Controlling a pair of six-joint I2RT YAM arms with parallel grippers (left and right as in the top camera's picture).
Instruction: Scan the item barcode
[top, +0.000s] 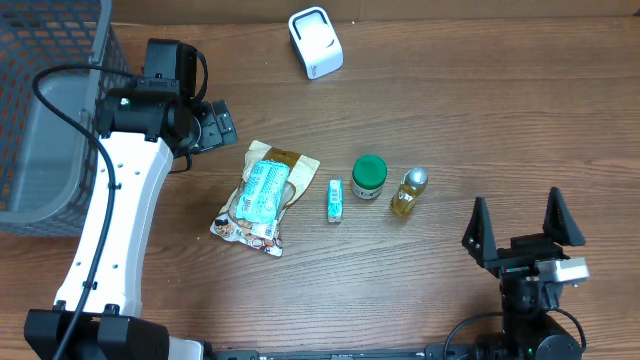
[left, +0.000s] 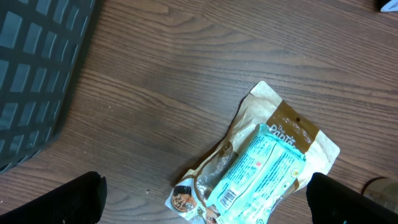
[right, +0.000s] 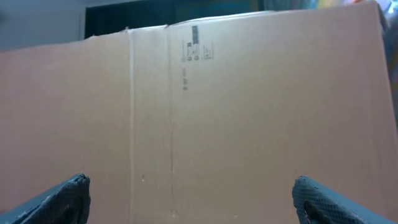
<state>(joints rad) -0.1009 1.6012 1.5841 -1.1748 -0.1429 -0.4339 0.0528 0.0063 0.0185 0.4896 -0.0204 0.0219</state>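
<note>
Four items lie in a row mid-table: a crumpled snack bag (top: 262, 195) with a teal packet on it, a small teal box (top: 335, 200), a green-lidded jar (top: 369, 177) and a small bottle of yellow liquid (top: 408, 192). A white scanner (top: 315, 42) stands at the far edge. My left gripper (top: 222, 125) hovers just up-left of the bag, open and empty. In the left wrist view the bag (left: 261, 168) lies between and beyond the fingertips (left: 74, 199), the packet's barcode (left: 228, 198) facing up. My right gripper (top: 520, 222) stands open and empty at the near right, apart from the bottle.
A dark mesh basket (top: 40, 110) fills the far left, also visible as basket mesh (left: 31, 68) in the left wrist view. A cardboard wall (right: 249, 112) lines the back of the table and fills the right wrist view. Bare wood lies between the items and the scanner.
</note>
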